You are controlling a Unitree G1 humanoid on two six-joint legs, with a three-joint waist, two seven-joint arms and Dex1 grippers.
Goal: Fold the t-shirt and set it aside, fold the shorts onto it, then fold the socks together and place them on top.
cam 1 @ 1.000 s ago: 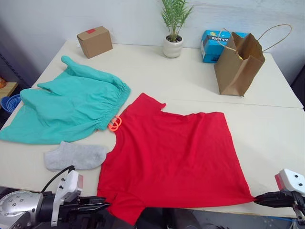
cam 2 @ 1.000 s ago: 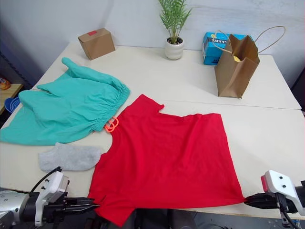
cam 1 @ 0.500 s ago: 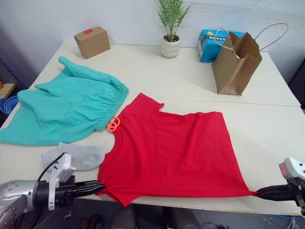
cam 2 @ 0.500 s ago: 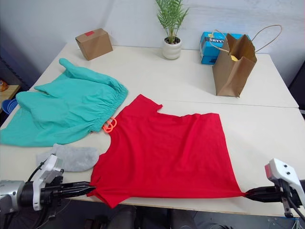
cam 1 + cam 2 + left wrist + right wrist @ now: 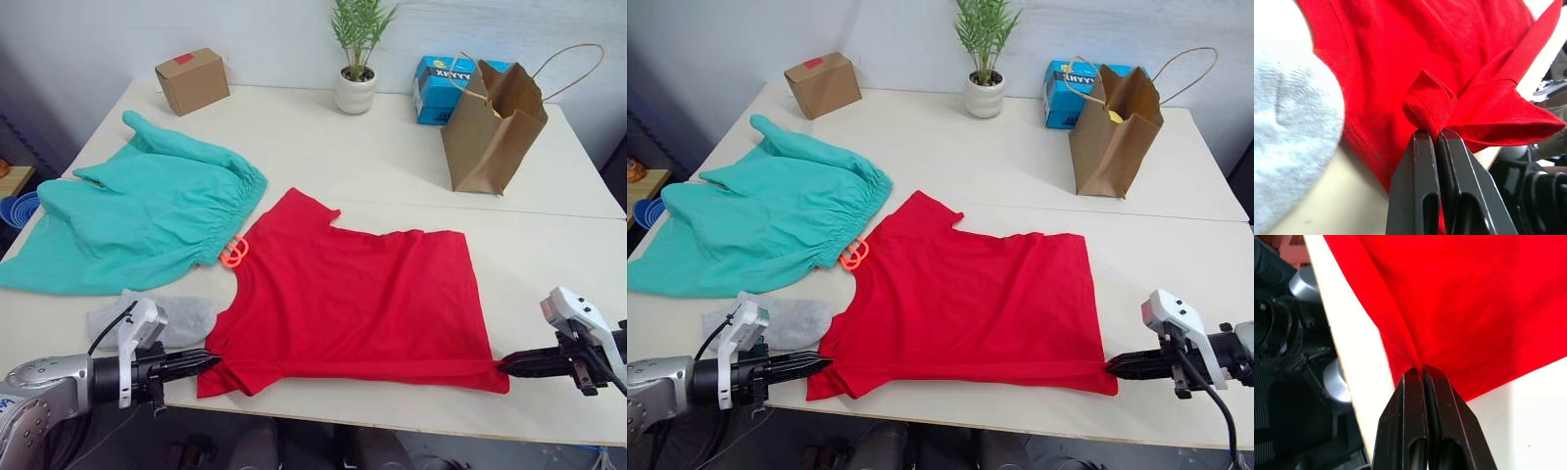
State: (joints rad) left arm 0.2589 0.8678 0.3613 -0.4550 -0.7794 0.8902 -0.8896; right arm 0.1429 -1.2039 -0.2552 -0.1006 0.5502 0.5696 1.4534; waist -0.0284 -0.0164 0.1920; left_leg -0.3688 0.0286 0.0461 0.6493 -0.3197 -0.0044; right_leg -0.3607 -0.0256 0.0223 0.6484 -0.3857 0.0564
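Observation:
The red t-shirt (image 5: 358,299) lies spread across the front middle of the table. My left gripper (image 5: 209,362) is shut on its near left corner, where the cloth bunches (image 5: 1430,105) between the fingers. My right gripper (image 5: 504,366) is shut on the near right corner (image 5: 1415,363). The near hem is doubled over onto the shirt. The teal shorts (image 5: 137,215) lie at the left with an orange drawstring (image 5: 234,254). Grey socks rest just in front of the shorts, beside my left gripper.
A cardboard box (image 5: 191,81) sits at the back left, a potted plant (image 5: 358,59) at the back middle, and a brown paper bag (image 5: 490,122) with a blue box (image 5: 441,88) behind it at the back right. The table's front edge (image 5: 392,416) runs just in front of both grippers.
Both grippers have carried the shirt's near hem up from below the table edge onto the table, folding it over. The camera shifted slightly.

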